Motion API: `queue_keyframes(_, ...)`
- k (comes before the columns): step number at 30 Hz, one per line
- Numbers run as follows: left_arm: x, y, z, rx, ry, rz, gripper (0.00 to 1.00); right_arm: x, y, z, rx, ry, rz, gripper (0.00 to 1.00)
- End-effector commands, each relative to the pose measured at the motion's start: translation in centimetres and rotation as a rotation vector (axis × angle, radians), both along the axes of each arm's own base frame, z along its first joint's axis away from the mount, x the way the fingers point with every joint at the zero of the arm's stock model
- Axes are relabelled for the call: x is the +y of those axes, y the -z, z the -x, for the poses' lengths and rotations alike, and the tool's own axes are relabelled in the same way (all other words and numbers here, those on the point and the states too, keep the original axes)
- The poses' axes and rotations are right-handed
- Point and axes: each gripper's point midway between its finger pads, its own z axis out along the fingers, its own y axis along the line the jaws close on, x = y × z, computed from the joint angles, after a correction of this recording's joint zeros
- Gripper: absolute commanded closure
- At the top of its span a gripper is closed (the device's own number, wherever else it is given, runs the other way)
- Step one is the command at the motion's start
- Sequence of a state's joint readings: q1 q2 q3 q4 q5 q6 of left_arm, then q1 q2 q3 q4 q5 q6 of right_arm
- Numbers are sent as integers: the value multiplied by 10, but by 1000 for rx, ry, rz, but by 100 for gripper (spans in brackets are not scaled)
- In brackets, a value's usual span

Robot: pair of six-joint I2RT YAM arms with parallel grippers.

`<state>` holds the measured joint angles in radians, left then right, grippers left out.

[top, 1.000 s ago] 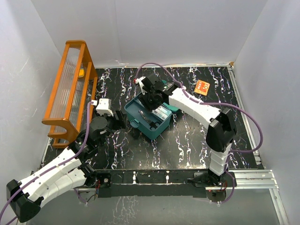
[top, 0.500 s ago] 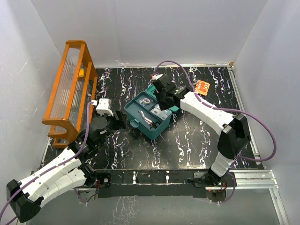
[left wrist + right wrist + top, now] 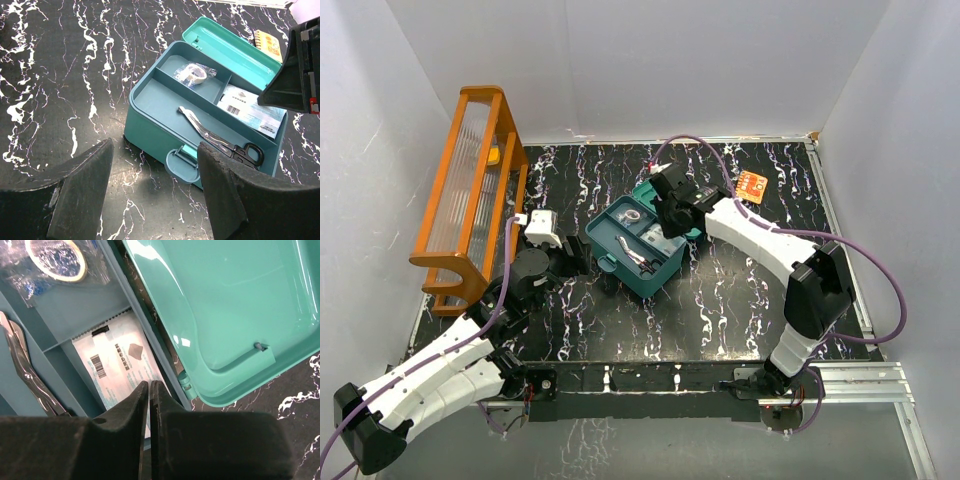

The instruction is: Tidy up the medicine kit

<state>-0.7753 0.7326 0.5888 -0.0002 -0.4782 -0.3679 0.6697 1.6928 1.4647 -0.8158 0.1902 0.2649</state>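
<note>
Three items, tape roll (image 3: 194, 73), packet (image 3: 252, 107) and scissors (image 3: 215, 140), lie in the open medicine kit (image 3: 155, 100) mid-counter, so filling looks underway. The right claw (image 3: 149, 390) hangs pinched together and empty above the packet, while the left claw (image 3: 154, 150) stands apart by the kit's front. The next move is probably to fetch the orange card (image 3: 751, 186), which calls for opening the right claw first.

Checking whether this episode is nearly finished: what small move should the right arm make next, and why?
Probably swing the right gripper, shut on nothing above the white sachet, toward the orange packet: it lies on the table outside the medicine kit, whose tray holds tape roll and scissors.
</note>
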Motion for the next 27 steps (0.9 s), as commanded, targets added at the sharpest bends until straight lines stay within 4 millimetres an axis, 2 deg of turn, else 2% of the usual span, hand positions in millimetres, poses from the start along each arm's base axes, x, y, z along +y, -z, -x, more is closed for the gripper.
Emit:
queue_keyframes(1, -3, -11, -1, -20, 6, 28, 33, 11, -25, -16, -81, -3, -115, 94)
queue_keyframes(4, -3, -10, -1, -19, 6, 26, 33, 7, -22, -13, -63, 7, -108, 92)
queue_keyframes(10, -5, -8, -2, -14, 9, 24, 33, 8, 2, -6, 6, -16, -83, 91)
queue_keyframes(20, -5, -7, -2, -12, 5, 20, 32, 21, -18, -18, -67, -37, -166, 87)
queue_keyframes(27, -6, -5, -3, -5, 9, 17, 32, 20, -2, -20, -16, -30, -218, 86)
